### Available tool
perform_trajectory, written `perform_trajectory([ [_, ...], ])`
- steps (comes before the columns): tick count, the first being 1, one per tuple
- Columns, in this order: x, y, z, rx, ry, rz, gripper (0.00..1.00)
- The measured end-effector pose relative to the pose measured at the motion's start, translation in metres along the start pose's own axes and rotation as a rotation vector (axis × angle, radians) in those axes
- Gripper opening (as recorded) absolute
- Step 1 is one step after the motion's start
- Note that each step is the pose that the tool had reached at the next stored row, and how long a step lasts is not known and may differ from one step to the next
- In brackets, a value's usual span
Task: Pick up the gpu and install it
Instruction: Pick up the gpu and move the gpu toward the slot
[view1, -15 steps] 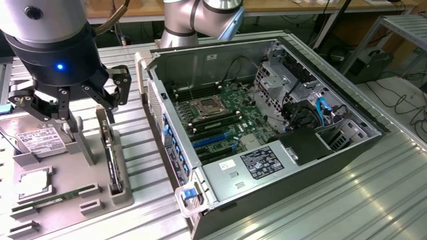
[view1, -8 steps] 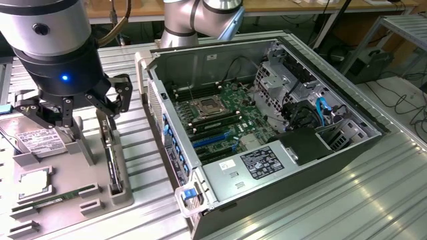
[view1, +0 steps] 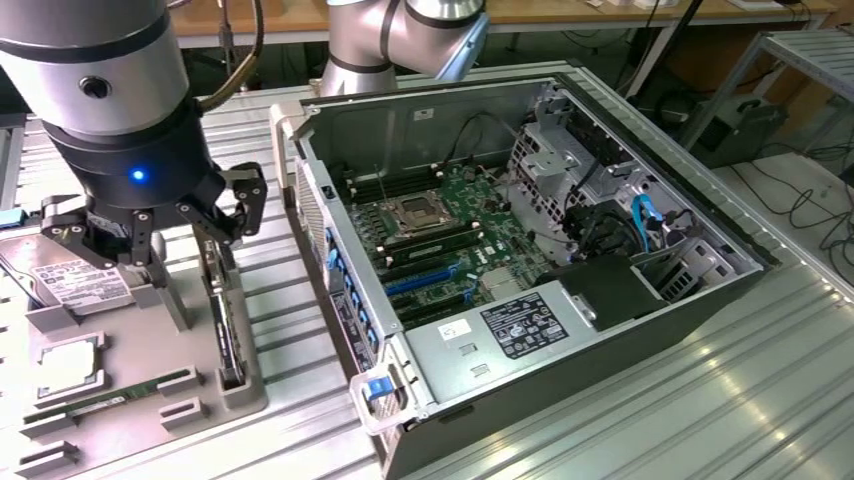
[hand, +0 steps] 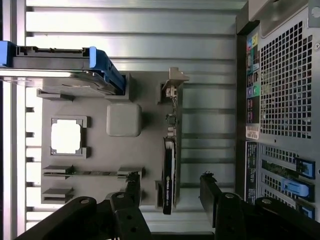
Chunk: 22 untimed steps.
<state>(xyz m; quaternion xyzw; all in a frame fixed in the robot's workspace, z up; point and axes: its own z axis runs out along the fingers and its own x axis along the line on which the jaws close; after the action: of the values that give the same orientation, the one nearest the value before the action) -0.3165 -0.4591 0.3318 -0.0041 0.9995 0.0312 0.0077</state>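
The gripper hangs released, jaws spread wide and holding nothing, above the grey parts tray on the exterior view's left. The gpu has not been lifted. It stands on its thin edge in a slot along the right side of that tray, nearest the open computer case.

In the wrist view the card runs lengthways between the two fingers, its silver bracket at the far end from them. The jaws stand on either side of it and apart from it, so the line-up looks roughly right, though how high the gripper sits above the card is hard to judge.

The main risks look like these:

- **Off-centre approach:** one finger may meet the card first and tip it in its slot, or press on the black cooler rather than the board.
- **Clipping the tray:** a finger coming down out of line may catch the slot's end supports or the square grey post just beside the card.
- **Shallow grip:** a hold on so thin an edge may let the card swing or slip once it leaves the tray.
- **Tilted card:** it would probably not seat in the blue expansion slots on the motherboard, and the bracket could catch the case wall
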Motion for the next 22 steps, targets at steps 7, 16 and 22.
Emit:
perform_trajectory([
  [7,0.0,-0.0012,0.0128,0.0001,0.0016,0.0,0.6],
  [16,0.0,-0.0022,0.0291,0.0001,0.0016,0.0,0.6],
  [22,0.001,-0.0031,0.0425,0.0001,0.0016,0.0,0.6],
])
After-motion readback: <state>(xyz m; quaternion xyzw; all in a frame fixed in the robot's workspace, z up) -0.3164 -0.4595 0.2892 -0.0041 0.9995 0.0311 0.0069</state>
